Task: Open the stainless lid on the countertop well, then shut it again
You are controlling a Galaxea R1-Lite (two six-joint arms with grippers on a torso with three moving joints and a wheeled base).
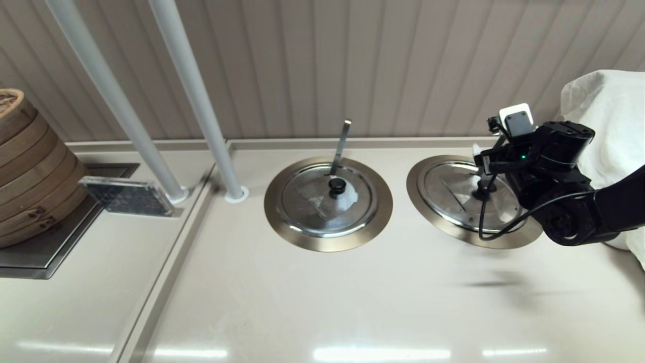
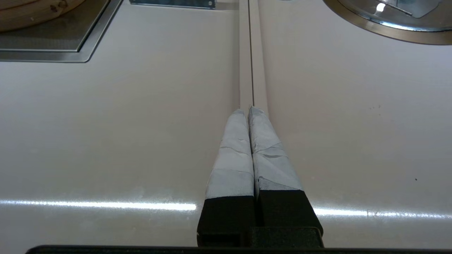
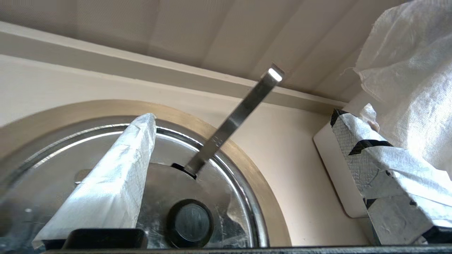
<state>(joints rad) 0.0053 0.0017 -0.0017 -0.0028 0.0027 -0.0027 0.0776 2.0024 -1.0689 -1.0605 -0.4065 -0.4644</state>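
The stainless lid [image 1: 453,191] lies flat and closed on the countertop well [image 1: 417,199] at the right. Its black knob [image 3: 190,223] is bare, and the slanted steel utensil handle [image 3: 240,113] pokes through its slot. My right gripper [image 1: 486,164] hovers over the lid's knob side, open and holding nothing. In the right wrist view the right gripper [image 3: 244,115] has its taped fingers [image 3: 113,176] spread wide, with the knob low between them. The lid [image 3: 159,190] and the well's ring [image 3: 263,197] show beneath. My left gripper [image 2: 247,109] is shut and empty, parked above the counter seam.
The twin lid [image 1: 322,201] with a whitish patch and an upright handle sits mid-counter. A white cloth [image 1: 609,126] bulges close behind the right arm. Two grey poles [image 1: 201,101] rise at the left, beside a clear block [image 1: 126,196] and stacked bamboo steamers [image 1: 25,166].
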